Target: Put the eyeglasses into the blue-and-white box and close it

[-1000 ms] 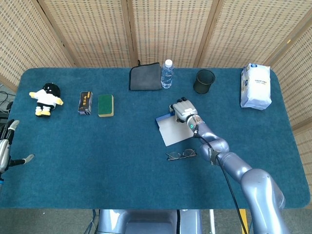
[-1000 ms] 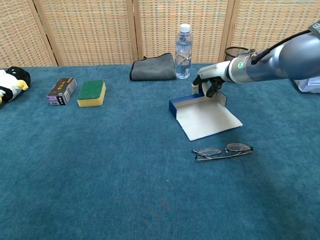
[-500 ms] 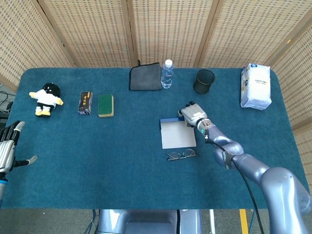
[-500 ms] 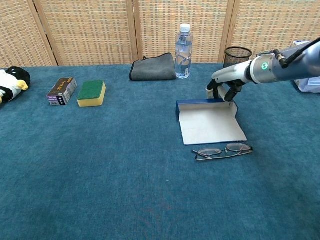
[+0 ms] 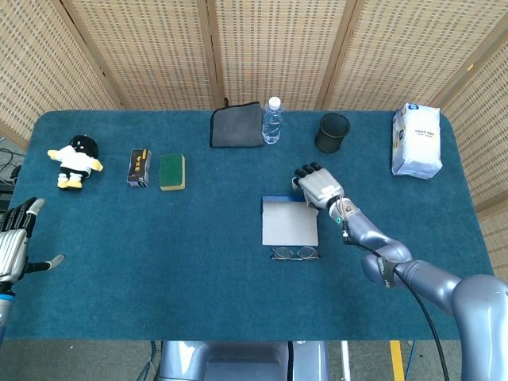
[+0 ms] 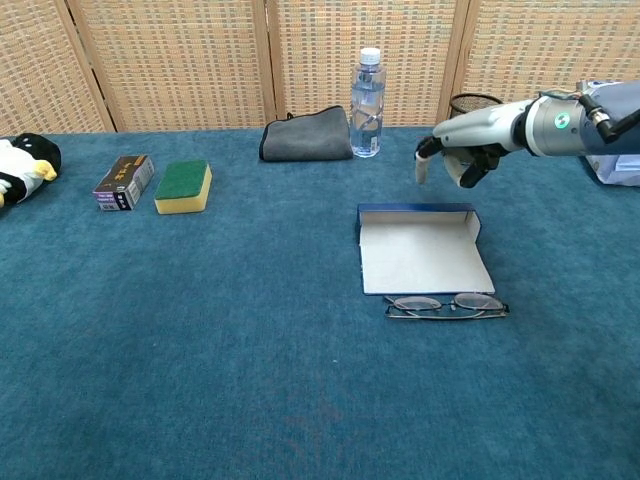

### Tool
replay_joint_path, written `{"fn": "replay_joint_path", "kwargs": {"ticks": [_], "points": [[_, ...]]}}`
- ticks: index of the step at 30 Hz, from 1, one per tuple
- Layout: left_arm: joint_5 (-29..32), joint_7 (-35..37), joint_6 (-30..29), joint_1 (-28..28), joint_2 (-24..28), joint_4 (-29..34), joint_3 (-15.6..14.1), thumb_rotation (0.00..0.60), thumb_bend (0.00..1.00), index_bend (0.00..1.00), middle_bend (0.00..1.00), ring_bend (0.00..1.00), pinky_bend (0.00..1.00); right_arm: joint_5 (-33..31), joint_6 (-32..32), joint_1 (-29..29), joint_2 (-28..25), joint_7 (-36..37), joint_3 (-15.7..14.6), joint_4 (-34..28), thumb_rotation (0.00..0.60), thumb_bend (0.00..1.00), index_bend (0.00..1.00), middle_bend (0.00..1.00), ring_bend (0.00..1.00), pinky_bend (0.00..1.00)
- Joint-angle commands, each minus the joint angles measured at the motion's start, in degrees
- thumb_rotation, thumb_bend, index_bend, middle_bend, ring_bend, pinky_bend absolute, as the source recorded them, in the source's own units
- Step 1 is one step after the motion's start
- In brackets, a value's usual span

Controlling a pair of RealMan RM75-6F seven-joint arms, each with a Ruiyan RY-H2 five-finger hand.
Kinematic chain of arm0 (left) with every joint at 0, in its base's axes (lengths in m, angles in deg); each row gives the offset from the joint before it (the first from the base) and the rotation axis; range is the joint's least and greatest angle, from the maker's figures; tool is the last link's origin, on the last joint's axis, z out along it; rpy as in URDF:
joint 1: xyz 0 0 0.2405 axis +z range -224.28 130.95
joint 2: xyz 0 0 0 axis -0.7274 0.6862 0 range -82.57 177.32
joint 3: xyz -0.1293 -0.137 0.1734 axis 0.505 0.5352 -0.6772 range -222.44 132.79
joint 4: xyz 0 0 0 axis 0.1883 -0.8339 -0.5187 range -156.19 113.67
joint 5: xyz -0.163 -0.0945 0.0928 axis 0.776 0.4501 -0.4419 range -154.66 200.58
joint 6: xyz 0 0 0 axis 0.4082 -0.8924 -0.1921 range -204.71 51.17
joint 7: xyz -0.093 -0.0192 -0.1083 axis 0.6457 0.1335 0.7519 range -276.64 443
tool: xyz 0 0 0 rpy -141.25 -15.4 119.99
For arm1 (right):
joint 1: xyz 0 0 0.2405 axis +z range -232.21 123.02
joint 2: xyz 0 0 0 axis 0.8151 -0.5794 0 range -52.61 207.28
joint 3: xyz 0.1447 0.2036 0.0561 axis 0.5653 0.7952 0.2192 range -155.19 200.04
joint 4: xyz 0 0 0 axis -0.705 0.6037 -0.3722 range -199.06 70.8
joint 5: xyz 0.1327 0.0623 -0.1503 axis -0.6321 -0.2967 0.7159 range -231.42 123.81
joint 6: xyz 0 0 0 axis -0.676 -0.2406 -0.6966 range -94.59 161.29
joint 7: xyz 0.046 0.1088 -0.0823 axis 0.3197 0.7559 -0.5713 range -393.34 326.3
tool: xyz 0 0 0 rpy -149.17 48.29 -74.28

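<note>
The blue-and-white box (image 5: 290,221) (image 6: 420,250) lies open on the blue table, its white lid flat toward me and its blue tray at the far edge. The eyeglasses (image 5: 295,253) (image 6: 447,305) lie folded right against the lid's near edge. My right hand (image 5: 317,184) (image 6: 455,160) hovers above the box's far right corner, fingers spread, holding nothing and clear of the box. My left hand (image 5: 16,238) shows only in the head view, at the far left edge, fingers apart and empty.
Along the back stand a grey cloth (image 5: 236,125), a water bottle (image 5: 272,120), a black mesh cup (image 5: 332,132) and a white packet (image 5: 416,140). At the left lie a plush penguin (image 5: 74,159), a small dark box (image 5: 139,167) and a green sponge (image 5: 172,171).
My right hand turned the open box square, drew it up to the glasses, then let go and lifted off to the right. My left hand crept slightly inward.
</note>
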Motion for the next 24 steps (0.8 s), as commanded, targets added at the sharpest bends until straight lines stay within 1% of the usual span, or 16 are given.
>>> {"fn": "replay_joint_path", "kwargs": {"ticks": [1,3,5,7,9,12,14,17,20,22,24], "points": [[-0.05,0.03,-0.01,0.0,-0.01,-0.06,-0.05,0.6,0.0,0.0,0.0,0.0,0.0,5.72,14.0,-4.32,0.1,3.59,2.48,-2.42,0.6,0.46,0.23,0.0,0.0,0.06],[-0.12,0.11,0.01,0.0,-0.01,-0.08,-0.11,0.6,0.0,0.0,0.0,0.0,0.0,8.9,19.64,-6.28,-0.61,5.37,2.47,-4.57,0.6,0.31,0.23,0.0,0.0,0.06],[-0.13,0.18,0.05,-0.01,0.03,-0.06,-0.12,0.6,0.0,0.0,0.0,0.0,0.0,11.99,23.56,-8.32,-2.15,7.08,1.47,-7.78,0.6,0.24,0.23,0.0,0.0,0.06],[-0.13,0.26,0.05,0.0,0.06,-0.06,-0.13,0.6,0.0,0.0,0.0,0.0,0.0,14.41,26.05,-10.16,-3.69,8.01,0.01,-10.92,0.6,0.21,0.23,0.0,0.0,0.06],[-0.12,0.31,0.15,-0.04,0.08,-0.09,-0.16,0.6,0.0,0.0,0.0,0.0,0.0,17.14,28.4,-12.28,-5.28,8.71,-2.12,-14.26,0.6,0.21,0.24,0.0,0.0,0.06],[-0.04,0.3,0.43,-0.17,0.0,-0.29,-0.2,0.6,0.0,0.0,0.0,0.0,0.0,21.48,31.25,-15.6,-7.35,8.08,-6.48,-19.02,0.6,0.22,0.26,0.0,0.0,0.06],[0.06,0.2,0.65,-0.27,-0.13,-0.47,-0.23,0.6,0.0,0.0,0.0,0.0,0.0,23.59,32.05,-16.83,-8.11,7.59,-8.38,-20.7,0.6,0.24,0.27,0.0,0.0,0.06],[0.21,0.0,1.01,-0.47,-0.25,-0.57,-0.27,0.6,0.0,0.0,0.0,0.0,0.0,26.06,32.22,-17.72,-8.09,6.94,-10.28,-21.35,0.6,0.26,0.28,0.0,0.0,0.06],[0.32,-0.28,1.15,-0.56,-0.38,-0.65,-0.31,0.6,0.0,0.0,0.0,0.0,0.0,28.6,31.82,-17.94,-6.98,6.22,-11.78,-20.18,0.6,0.26,0.29,0.0,0.0,0.06],[0.19,-0.37,1.1,-0.56,-0.38,-0.67,-0.39,0.6,0.0,0.0,0.0,0.0,0.0,29.54,31.67,-18.01,-5.78,6.23,-12.14,-18.89,0.6,0.29,0.3,0.0,0.0,0.06],[0.04,-0.45,0.89,-0.54,-0.41,-0.77,-0.4,0.6,0.0,0.0,0.0,0.0,0.0,29.85,31.18,-18.04,-4.59,6.67,-12.18,-17.76,0.6,0.35,0.31,0.0,0.0,0.06]]}}
